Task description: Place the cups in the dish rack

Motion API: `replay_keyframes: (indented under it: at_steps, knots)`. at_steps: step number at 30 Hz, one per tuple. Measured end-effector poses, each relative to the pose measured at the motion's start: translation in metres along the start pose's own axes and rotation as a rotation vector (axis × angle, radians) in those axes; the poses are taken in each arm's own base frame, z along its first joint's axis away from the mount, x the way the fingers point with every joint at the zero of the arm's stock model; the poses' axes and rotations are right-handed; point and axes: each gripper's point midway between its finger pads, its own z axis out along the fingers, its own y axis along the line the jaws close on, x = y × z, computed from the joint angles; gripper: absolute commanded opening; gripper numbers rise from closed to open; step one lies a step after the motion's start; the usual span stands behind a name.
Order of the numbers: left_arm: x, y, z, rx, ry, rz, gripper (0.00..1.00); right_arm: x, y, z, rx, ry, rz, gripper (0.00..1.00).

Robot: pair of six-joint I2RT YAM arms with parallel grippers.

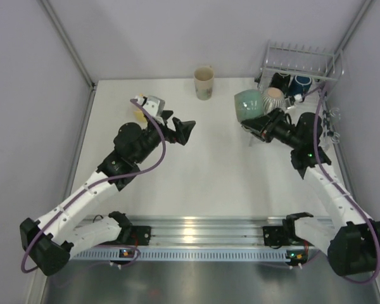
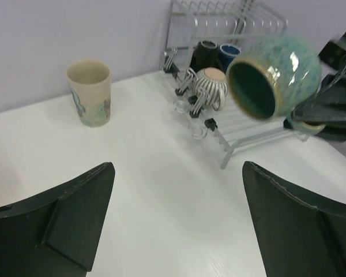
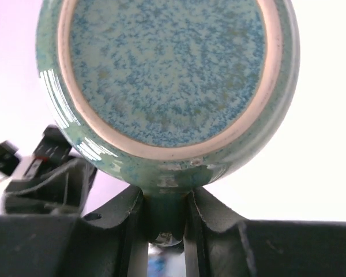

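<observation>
Two arms, two grippers, six cups, one rack.

Left gripper (image 1: 187,131) sits left of centre in the top view, over the bare table (image 1: 196,183). Its fingers are spread wide with nothing between them (left wrist view shows the same (image 2: 176,190)).

Right gripper (image 1: 254,123) is right of centre, clenched on the teal cup (image 1: 248,103). The right wrist view shows both fingers (image 3: 124,231) pinching the handle, with the speckled base filling the upper frame (image 3: 167,69). The cup is held tipped on its side, mouth towards the left of the top view. In the left wrist view (image 2: 274,75) its mouth faces the camera and it overlaps the rack's front, right beside the ribbed cup.

On the table there are two cups. The yellow cup (image 1: 139,115) is in the upper left, mostly hidden behind the left arm. The cream cup (image 1: 204,82) stands upright at top centre near the back edge, well apart from the others.

In the rack (image 1: 301,50), upper right corner, there are three cups. The ribbed cup (image 1: 273,95) is at the front, upside down with its base up and to the right in the left wrist view (image 2: 210,86). The black cup (image 1: 280,81) and blue cup (image 1: 302,83) sit side by side behind it, black on the left. The tine rows at the back of the rack hold nothing.
</observation>
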Motion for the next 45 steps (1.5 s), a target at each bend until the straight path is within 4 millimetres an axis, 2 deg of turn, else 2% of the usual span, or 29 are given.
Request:
replay_keyframes:
  at_steps: [3, 5, 8, 10, 14, 18, 22, 24, 26, 35, 42, 45]
  knots:
    - [0.022, 0.002, 0.001, -0.018, 0.099, -0.04, 0.98, -0.041, -0.008, -0.016, 0.135, -0.122, -0.139, 0.0]
    - [0.038, 0.002, -0.004, -0.023, 0.16, -0.058, 0.98, -0.067, -0.024, -0.03, 0.255, -0.198, -0.205, 0.0]
    - [0.049, 0.003, -0.01, -0.027, 0.207, -0.073, 0.98, -0.097, -0.062, -0.059, 0.483, -0.294, -0.271, 0.0]
    - [0.05, 0.002, -0.014, -0.03, 0.218, -0.082, 0.98, -0.107, -0.087, -0.075, 0.622, -0.327, -0.299, 0.0]
    - [0.043, 0.001, -0.023, -0.029, 0.209, -0.089, 0.98, -0.116, -0.137, -0.1, 0.875, -0.327, -0.338, 0.0]
    - [0.034, -0.002, -0.029, -0.015, 0.183, -0.098, 0.98, -0.127, -0.177, -0.112, 1.047, -0.306, -0.369, 0.0]
    - [0.034, -0.006, -0.032, 0.0, 0.191, -0.114, 0.98, -0.139, -0.21, -0.118, 1.181, -0.271, -0.392, 0.0]
    - [0.037, -0.005, -0.034, -0.003, 0.204, -0.118, 0.98, -0.147, -0.218, -0.119, 1.223, -0.265, -0.401, 0.0]
    - [0.04, -0.005, -0.035, -0.007, 0.218, -0.122, 0.98, -0.155, -0.218, -0.119, 1.243, -0.275, -0.419, 0.0]
    - [0.037, -0.006, -0.04, -0.008, 0.211, -0.136, 0.98, -0.214, -0.233, -0.103, 1.281, -0.358, -0.45, 0.0]
    - [0.042, -0.005, -0.043, -0.014, 0.235, -0.136, 0.98, -0.244, -0.245, -0.095, 1.312, -0.376, -0.453, 0.0]
    - [0.043, -0.004, -0.043, -0.015, 0.239, -0.136, 0.98, -0.25, -0.253, -0.093, 1.327, -0.378, -0.449, 0.0]
